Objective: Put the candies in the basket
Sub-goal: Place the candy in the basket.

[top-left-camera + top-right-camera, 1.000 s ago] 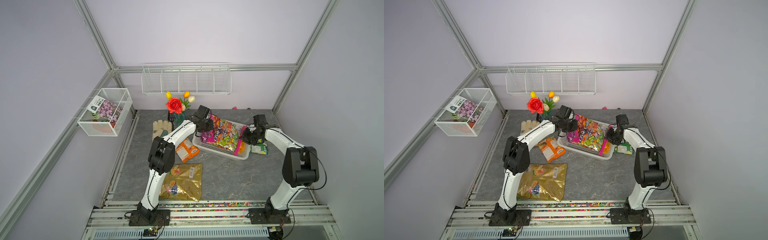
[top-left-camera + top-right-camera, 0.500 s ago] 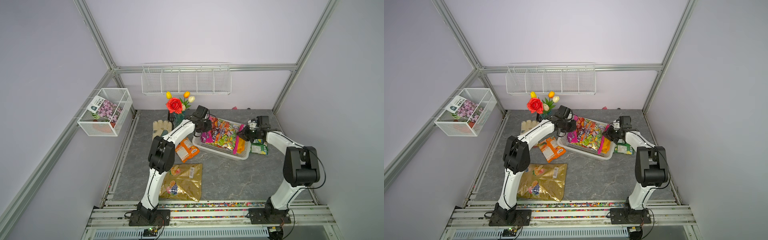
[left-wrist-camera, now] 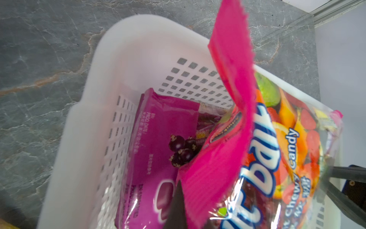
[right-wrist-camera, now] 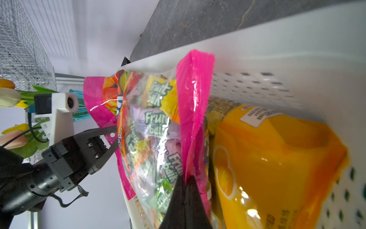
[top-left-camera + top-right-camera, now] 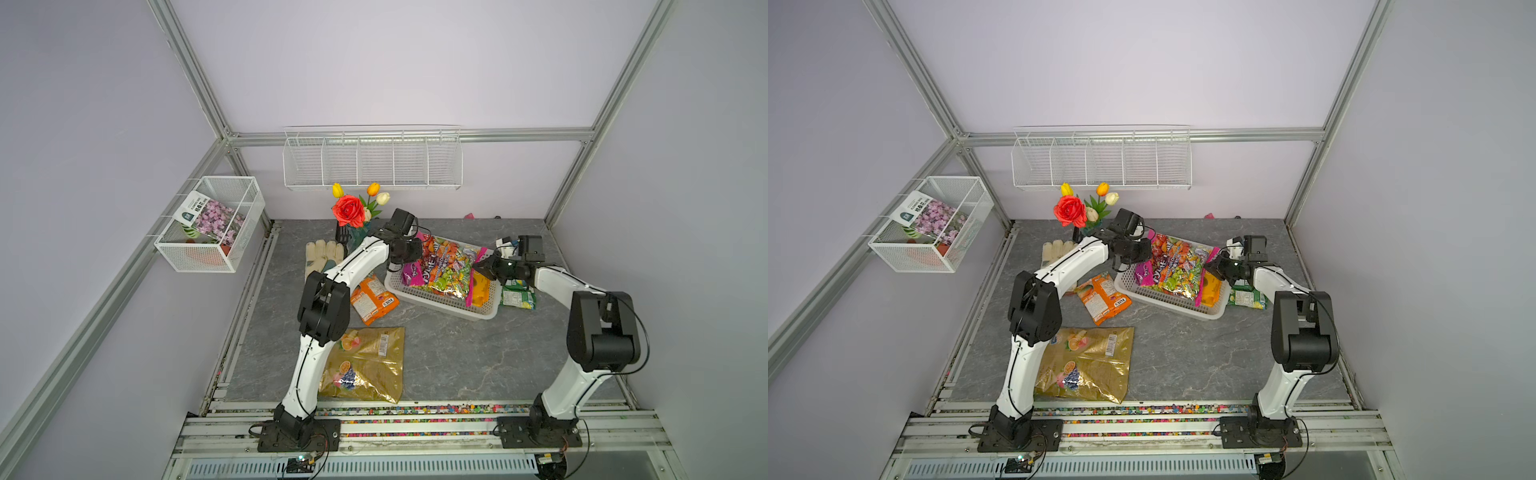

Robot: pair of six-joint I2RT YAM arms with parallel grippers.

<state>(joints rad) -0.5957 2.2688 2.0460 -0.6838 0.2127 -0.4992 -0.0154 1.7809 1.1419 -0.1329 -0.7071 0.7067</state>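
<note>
Magenta bag (image 5: 441, 266) of candies stretched across the basket (image 5: 439, 302), pinched at both ends.
The left gripper (image 4: 115, 136) has its jaws closed on the bag's serrated pink edge at one end. The right gripper (image 4: 185, 184) is clamped tight on the pink seal at the other end. Under the bag, inside the basket, lie the purple bag (image 3: 158, 138) and the yellow-orange bag (image 4: 277, 158). On the table (image 5: 457, 353) outside the basket, the orange bag (image 5: 372, 299) is just beside the end nearest the left arm. The green bag (image 5: 517, 297) is just beside the opposite end, and the gold bag (image 5: 365, 365) is well apart, toward the arm bases.
</note>
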